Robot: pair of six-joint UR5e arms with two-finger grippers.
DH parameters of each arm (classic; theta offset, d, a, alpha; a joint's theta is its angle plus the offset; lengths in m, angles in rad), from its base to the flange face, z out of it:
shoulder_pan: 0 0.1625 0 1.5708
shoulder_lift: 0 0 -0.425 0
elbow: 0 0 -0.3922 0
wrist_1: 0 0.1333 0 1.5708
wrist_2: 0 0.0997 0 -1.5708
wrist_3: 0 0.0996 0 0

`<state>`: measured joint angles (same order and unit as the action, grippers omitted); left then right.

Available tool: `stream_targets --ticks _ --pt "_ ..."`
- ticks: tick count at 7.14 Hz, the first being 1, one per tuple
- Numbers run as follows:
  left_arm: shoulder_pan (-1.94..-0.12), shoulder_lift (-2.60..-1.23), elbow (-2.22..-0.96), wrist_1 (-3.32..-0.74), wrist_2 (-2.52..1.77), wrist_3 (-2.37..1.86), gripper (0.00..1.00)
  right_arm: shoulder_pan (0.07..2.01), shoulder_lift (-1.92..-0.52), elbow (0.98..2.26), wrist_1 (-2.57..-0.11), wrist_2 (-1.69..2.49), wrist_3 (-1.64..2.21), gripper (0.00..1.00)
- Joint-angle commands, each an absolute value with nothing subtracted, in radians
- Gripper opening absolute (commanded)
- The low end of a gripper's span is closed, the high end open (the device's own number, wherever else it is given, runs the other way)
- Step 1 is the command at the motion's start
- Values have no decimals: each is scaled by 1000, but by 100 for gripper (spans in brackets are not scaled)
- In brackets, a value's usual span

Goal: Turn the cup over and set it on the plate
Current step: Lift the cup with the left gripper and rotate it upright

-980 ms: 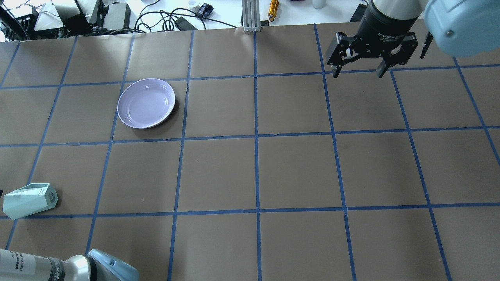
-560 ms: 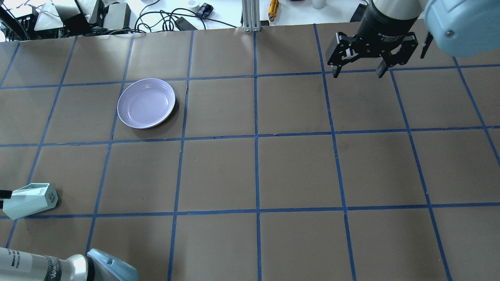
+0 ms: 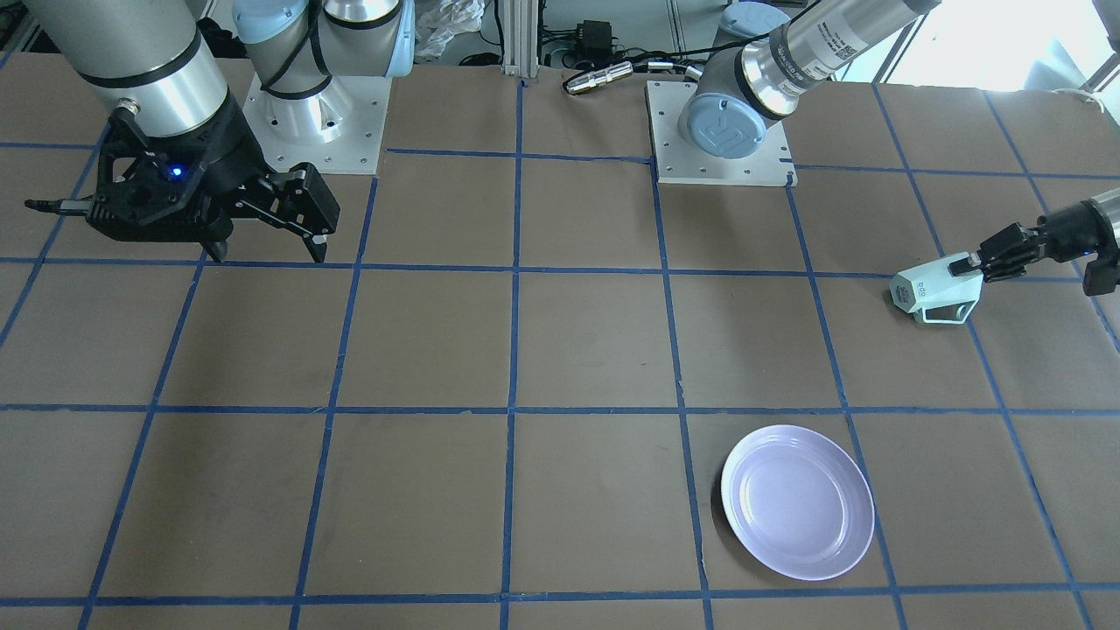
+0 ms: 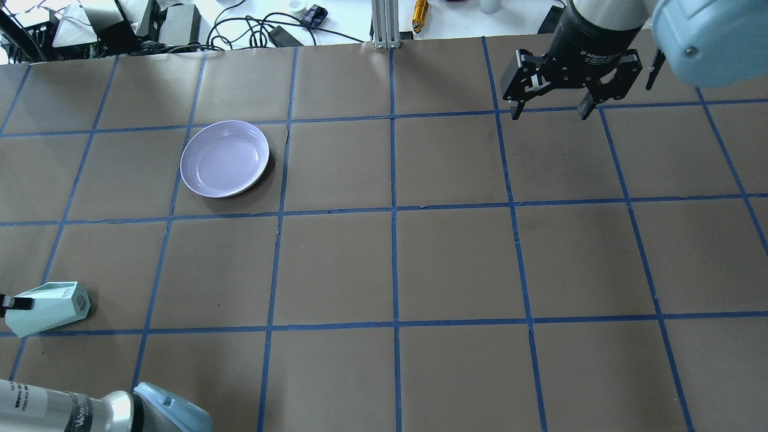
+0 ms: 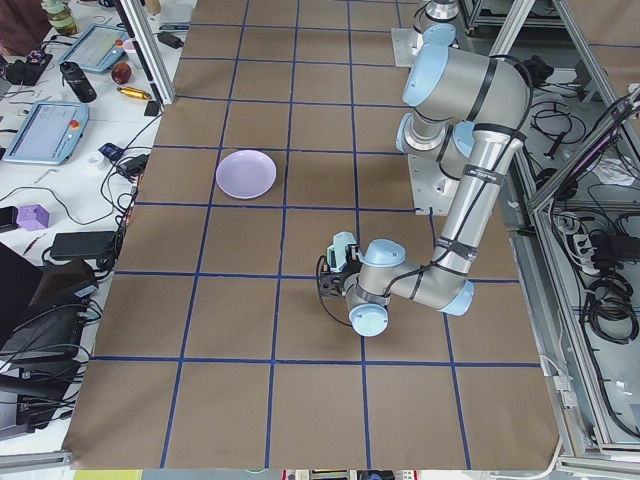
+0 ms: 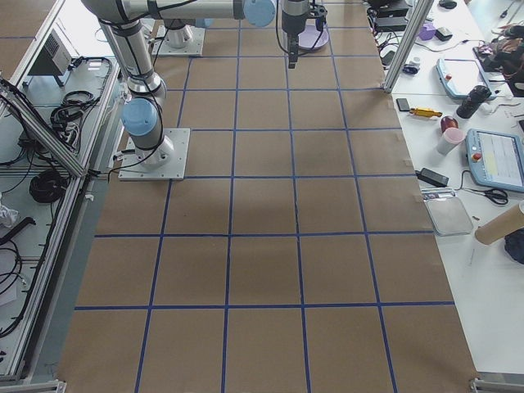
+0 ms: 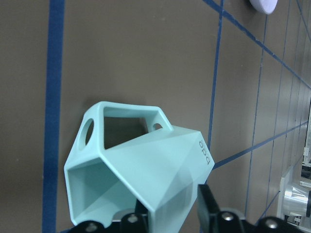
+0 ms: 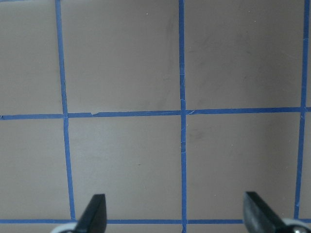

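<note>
The pale mint cup (image 4: 54, 306) lies on its side near the table's left edge, base with lettering toward the centre, mouth toward my left gripper (image 4: 18, 302). In the left wrist view the cup (image 7: 146, 165) fills the lower middle of the frame, handle on its far side. One finger (image 7: 208, 206) is outside the wall and the other is inside the mouth. The jaws are narrowed but not clamped. The cup (image 3: 932, 293) rests on the table. The lavender plate (image 4: 225, 158) sits empty at far left-centre. My right gripper (image 4: 549, 111) hovers open and empty at the far right.
Blue tape lines grid the brown table. Cables and boxes (image 4: 138, 24) and an aluminium post (image 4: 384, 24) stand beyond the far edge. The arm base plates (image 3: 717, 131) are on the robot's side. The plate (image 3: 798, 501) lies about two squares from the cup.
My left gripper has slid in from the left edge, and its finger now reaches over the cup's mouth end. The cup has barely shifted. The right arm has not moved.
</note>
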<state>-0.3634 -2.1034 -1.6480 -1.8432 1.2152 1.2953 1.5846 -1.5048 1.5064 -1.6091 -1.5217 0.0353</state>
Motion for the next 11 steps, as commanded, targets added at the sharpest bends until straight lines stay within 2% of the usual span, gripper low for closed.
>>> stream_targets --ticks 1,5,8,11 --pt "-364 -2103 -1646 -1887 1183 1310 0 1585 -1505 1506 -1609 -1522 35 100" --pt "-435 -2062 -1467 -2032 1170 1286 0 1585 -1505 1506 -1609 -1522 35 100" --pt "-642 -1978 -1344 -2031 1238 1128 0 1585 -1506 1506 -1609 -1522 37 100" --pt "-904 -1922 -1333 -1943 1273 845 0 1585 -1505 1506 -1608 -1520 37 100"
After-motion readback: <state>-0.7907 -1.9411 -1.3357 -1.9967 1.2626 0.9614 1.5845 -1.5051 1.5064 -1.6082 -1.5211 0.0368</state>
